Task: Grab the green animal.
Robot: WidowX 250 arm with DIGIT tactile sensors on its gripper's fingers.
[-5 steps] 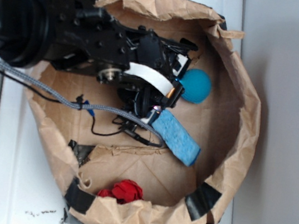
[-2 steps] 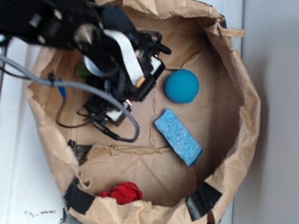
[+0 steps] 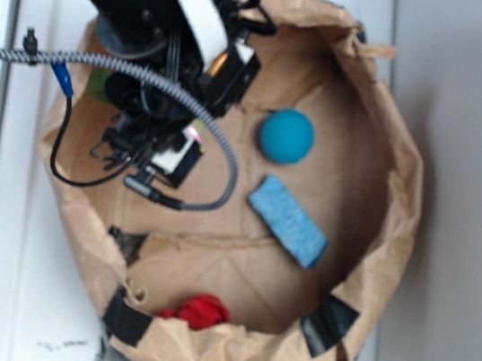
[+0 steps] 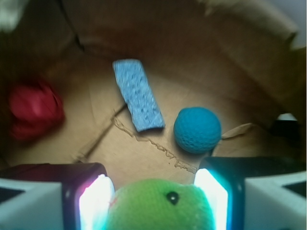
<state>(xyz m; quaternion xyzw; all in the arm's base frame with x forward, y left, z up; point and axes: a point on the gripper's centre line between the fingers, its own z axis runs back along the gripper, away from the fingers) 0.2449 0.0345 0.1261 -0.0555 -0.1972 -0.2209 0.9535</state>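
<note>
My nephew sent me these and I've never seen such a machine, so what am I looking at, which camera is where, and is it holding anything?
It is a black robot arm reaching into a brown paper bag. One picture looks down from above. The other comes from a camera on the arm's wrist, looking out between its two fingers. Those form the gripper, and the green animal, a fuzzy toy, sits between them; it is being gripped. On the bag's floor lie a teal ball, a blue sponge and something red.
</note>
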